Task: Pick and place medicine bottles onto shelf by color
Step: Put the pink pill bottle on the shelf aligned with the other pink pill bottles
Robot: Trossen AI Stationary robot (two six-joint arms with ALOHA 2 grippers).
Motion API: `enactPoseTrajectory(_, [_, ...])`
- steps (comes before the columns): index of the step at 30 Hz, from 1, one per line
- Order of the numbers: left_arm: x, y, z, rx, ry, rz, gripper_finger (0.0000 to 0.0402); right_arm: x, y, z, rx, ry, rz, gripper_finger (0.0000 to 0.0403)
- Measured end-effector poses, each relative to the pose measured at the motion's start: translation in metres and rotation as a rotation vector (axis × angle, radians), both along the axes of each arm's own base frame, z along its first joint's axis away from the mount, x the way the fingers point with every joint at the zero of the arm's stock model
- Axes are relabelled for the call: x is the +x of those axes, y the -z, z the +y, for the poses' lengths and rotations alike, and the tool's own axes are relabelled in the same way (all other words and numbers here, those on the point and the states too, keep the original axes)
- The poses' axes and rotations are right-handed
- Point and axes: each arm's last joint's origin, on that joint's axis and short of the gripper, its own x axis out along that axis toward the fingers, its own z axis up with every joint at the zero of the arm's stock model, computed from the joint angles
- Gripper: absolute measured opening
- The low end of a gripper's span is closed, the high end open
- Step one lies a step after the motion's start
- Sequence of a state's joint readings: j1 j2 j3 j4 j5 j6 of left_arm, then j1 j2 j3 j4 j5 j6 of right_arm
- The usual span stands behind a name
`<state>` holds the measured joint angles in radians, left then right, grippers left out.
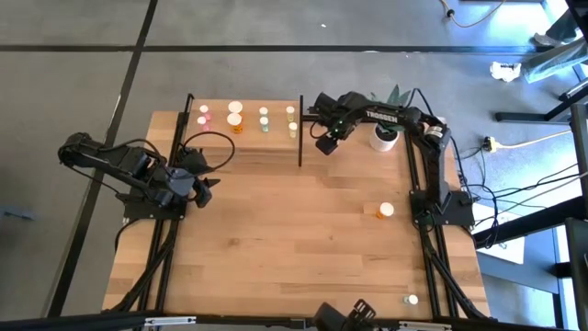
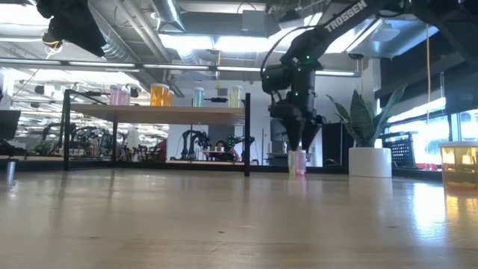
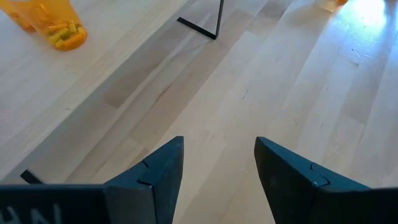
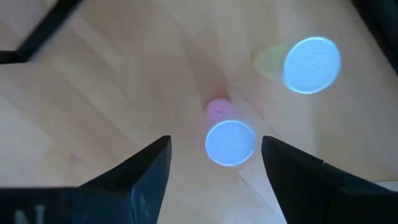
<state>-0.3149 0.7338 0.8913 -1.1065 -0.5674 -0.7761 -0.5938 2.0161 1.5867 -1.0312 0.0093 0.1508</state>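
Beside the small raised light-wood shelf (image 1: pixel 243 103) on the pale wooden desk (image 1: pixel 294 239), the right gripper (image 4: pixel 214 168) hangs with fingers spread around a tiny pink white-capped medicine bottle (image 4: pixel 229 142), judged ready to descend and close.

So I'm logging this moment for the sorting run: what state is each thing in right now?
Right gripper: open, above the pink bottle, not gripping it.
Yellowish bottle: upright on the table beside the pink one.
Left gripper: open, empty, over bare table.
Shelf: holds several upright bottles.
Orange bottle: on the table near the right arm's base, untouched.
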Motion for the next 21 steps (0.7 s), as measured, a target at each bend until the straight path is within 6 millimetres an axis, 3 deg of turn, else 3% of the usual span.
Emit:
enactPoseTrajectory(8, [0.0,0.0,0.0,0.0,-0.001,0.0,0.019,-0.001,0.011,-0.006,0.015,0.01,0.023,0.0239])
enactPoseTrajectory(21, [0.0,0.0,0.0,-0.002,-0.002,-0.001,0.019,0.0,0.014,-0.007,-0.004,0.016,0.036,0.0117])
